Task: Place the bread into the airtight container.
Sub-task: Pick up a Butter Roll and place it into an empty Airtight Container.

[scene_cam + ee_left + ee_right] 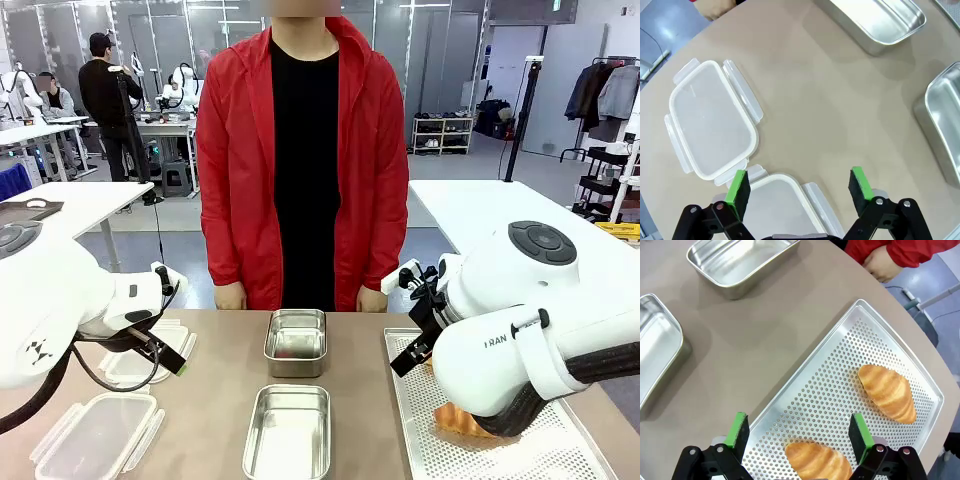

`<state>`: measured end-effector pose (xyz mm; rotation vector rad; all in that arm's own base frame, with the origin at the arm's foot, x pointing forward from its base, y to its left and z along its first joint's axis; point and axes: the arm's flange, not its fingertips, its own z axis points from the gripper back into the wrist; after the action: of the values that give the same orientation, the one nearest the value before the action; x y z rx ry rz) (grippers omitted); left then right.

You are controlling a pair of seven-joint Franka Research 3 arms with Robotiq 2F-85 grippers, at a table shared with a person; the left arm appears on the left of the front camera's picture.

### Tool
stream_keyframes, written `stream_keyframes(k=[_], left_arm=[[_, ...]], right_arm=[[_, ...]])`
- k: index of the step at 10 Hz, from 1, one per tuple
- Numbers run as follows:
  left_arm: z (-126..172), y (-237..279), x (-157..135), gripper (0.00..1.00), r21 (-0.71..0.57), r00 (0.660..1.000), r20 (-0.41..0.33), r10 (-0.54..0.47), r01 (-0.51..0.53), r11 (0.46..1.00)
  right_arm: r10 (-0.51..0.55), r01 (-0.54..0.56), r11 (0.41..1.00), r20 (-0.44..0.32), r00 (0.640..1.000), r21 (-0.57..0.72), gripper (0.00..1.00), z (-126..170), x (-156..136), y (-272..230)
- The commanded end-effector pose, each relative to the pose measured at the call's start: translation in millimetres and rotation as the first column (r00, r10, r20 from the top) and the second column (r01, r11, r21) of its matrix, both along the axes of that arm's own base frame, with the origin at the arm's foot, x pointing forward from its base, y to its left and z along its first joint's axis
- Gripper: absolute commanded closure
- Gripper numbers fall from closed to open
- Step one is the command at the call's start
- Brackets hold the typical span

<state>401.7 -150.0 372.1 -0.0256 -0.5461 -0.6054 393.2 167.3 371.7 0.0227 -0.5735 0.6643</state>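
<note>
Two golden croissant-shaped pieces of bread lie on the perforated metal tray (840,385): one (887,391) further along it, the other (817,460) just beyond my right gripper (799,430), which hangs open above the tray with nothing between its pads. Two lidless steel airtight containers stand in the table's middle, the far one (296,342) and the near one (288,432), both with nothing inside. My left gripper (799,186) is open over two clear clip-on lids (710,125) (775,210) lying flat at the table's left.
A person in a red jacket stands at the far edge, with a hand (880,262) resting near the tray's far corner. Bare tabletop lies between the lids and the containers (880,20). The tray (430,450) takes up the table's right side.
</note>
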Motion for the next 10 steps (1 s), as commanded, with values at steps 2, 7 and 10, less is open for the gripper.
stream_keyframes(k=[2,7,10], left_arm=[[0.0,-0.2,-0.1,0.00,0.000,1.000,0.000,0.000,0.000,1.000],[0.0,-0.2,-0.1,0.00,0.000,1.000,0.000,0.000,0.000,1.000],[0.0,-0.4,-0.1,0.00,0.000,1.000,0.000,-0.001,0.001,1.000]], right_arm=[[0.000,0.000,1.000,0.000,1.000,0.000,0.00,-0.1,0.0,0.0],[0.000,0.000,1.000,0.000,1.000,0.000,0.00,-0.1,0.0,0.0],[0.002,-0.002,1.000,0.001,1.000,-0.002,0.00,0.0,-0.1,0.2]])
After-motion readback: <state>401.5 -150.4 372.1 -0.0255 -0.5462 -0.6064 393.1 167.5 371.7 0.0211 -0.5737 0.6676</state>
